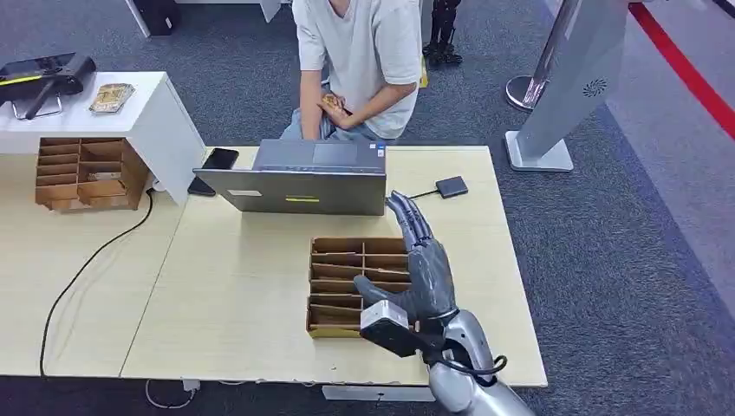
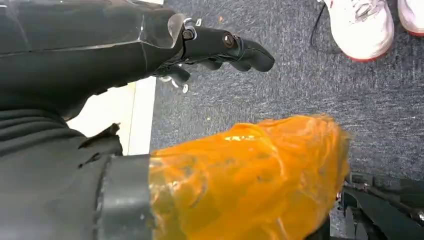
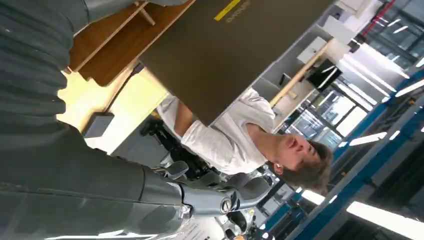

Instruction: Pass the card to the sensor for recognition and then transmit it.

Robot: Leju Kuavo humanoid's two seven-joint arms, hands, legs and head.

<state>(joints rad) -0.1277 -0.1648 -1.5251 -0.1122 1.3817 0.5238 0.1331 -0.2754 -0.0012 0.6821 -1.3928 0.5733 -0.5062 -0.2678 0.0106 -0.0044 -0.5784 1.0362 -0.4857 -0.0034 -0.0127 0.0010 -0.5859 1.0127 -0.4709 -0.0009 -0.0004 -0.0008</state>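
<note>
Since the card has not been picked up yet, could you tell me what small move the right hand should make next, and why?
Probably lower the right hand into the cardboard slot box. It hovers flat over the box's right side, holding nothing, with its fingers straight, pointing toward the laptop. The small black sensor lies beyond. I cannot make out a card.

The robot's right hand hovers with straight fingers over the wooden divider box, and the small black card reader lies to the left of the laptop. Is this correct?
Not quite. In the head view the card reader lies right of the laptop, not left. The right hand does hover, fingers straight, over the wooden divider box.
</note>
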